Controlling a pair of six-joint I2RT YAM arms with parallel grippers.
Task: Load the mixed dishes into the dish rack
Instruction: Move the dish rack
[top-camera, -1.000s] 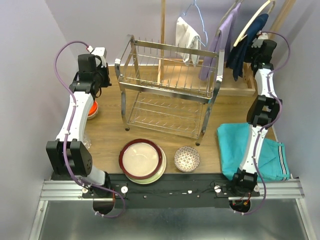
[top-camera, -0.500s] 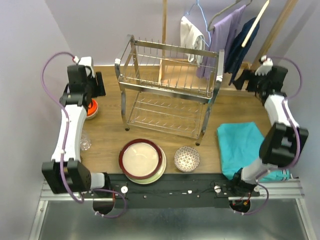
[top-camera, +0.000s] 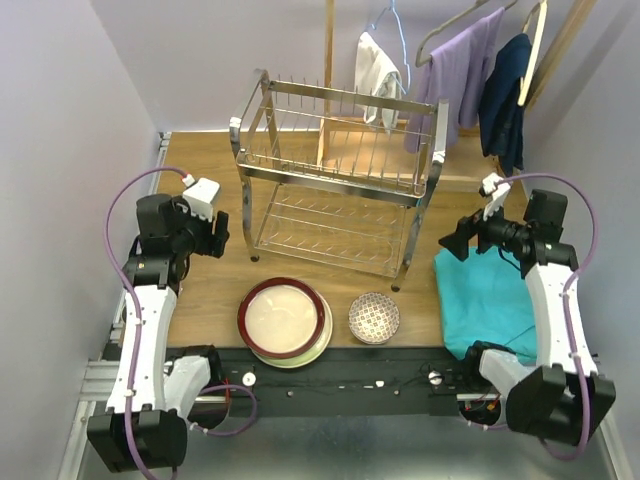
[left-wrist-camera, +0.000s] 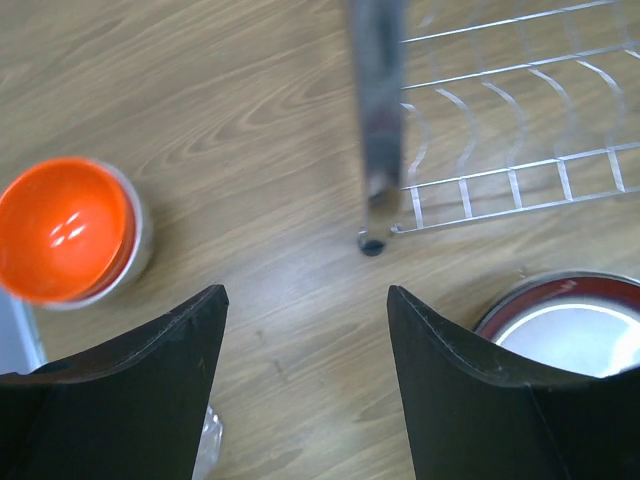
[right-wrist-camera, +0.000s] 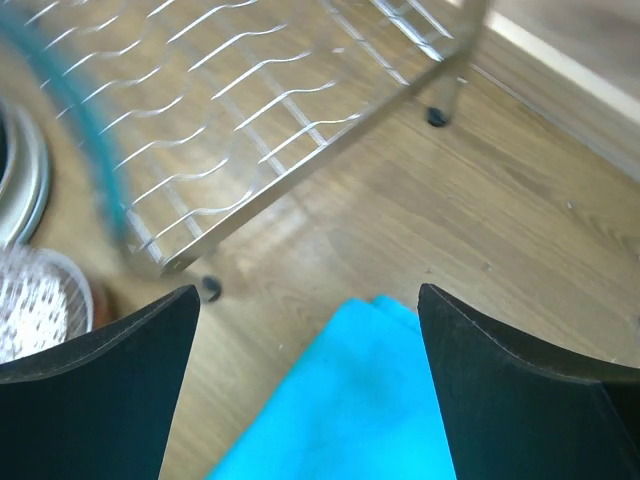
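My left fingers (left-wrist-camera: 120, 400): open, holding nothing, above the table (left-wrist-camera: 280, 250)
My right fingers (right-wrist-camera: 90, 390): wide open, empty, near the dish rack (right-wrist-camera: 250, 130)

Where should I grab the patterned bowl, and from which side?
Its rim, from above: the bowl sits upright, mouth up, so its wall can be pinched inside and out. Take the right part of the rim, away from the plates close on its left.
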